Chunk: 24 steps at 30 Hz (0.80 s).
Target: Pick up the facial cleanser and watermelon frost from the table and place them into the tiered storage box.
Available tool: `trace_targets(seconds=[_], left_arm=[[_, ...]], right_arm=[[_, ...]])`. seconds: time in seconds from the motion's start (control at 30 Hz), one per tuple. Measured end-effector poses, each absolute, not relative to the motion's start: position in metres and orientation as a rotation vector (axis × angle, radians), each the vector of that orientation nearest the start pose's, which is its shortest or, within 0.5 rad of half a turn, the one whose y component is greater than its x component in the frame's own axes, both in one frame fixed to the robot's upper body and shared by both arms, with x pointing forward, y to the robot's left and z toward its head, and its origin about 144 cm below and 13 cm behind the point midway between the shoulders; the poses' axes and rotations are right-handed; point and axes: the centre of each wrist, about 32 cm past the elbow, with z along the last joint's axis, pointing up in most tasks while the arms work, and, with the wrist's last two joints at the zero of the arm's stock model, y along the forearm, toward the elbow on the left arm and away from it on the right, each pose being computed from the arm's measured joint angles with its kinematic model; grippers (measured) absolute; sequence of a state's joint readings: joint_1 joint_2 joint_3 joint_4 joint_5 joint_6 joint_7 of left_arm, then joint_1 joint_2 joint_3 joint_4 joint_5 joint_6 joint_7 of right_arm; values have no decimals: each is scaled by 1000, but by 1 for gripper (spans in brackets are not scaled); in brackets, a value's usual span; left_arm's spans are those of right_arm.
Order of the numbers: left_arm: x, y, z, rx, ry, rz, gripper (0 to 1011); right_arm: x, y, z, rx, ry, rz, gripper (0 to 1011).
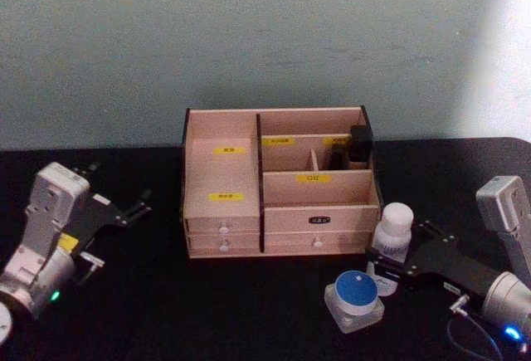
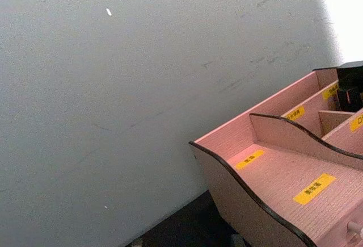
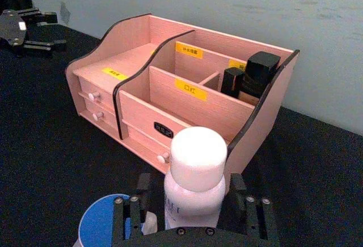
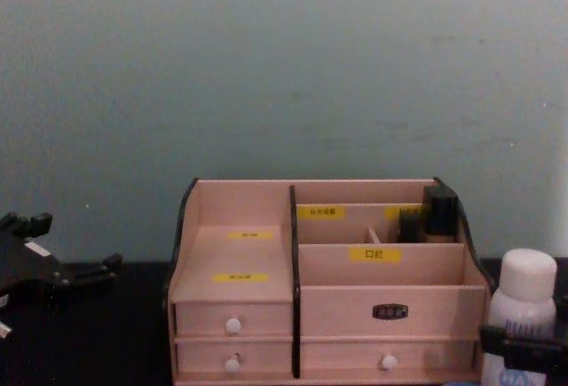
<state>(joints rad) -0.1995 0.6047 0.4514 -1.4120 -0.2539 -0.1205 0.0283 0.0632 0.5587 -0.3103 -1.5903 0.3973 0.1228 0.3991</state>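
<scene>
Step in hand, as judged: grasping the facial cleanser (image 1: 395,226). The right pincer (image 1: 388,263) is closing on the bottle low on its body, with a pad on each side. The bottle stands on the bench (image 1: 249,311) at 4 o'clock of the tiered storage box (image 1: 217,174), just beside its dark right edge. The watermelon frost (image 1: 355,290) sits near the bottle at its 7 o'clock. The left pincer (image 1: 116,203) is parked wide at 9 o'clock of the box.

Next, lift straight up until the base clears that edge, then travel toward 10 o'clock. The left tiers and the front right tier are bare. Dark containers (image 1: 358,145) occupy the rear right cell.
</scene>
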Motion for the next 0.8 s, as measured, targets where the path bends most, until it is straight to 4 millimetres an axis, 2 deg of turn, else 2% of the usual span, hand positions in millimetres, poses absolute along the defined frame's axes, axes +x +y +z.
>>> trace_targets(seconds=[0.23,0.3,0.4,0.8], left_arm=[[489,310,1140,305,-285,1248,1001],[489,310,1140,304,-285,1248,1001],[489,310,1140,304,-285,1248,1001],[489,310,1140,304,-285,1248,1001]], right_arm=[[462,-298,1159,-262,55,-896,732],[462,-298,1159,-262,55,-896,648],[462,-298,1159,-262,55,-896,591],[461,-299,1160,-256,57,-895,591]])
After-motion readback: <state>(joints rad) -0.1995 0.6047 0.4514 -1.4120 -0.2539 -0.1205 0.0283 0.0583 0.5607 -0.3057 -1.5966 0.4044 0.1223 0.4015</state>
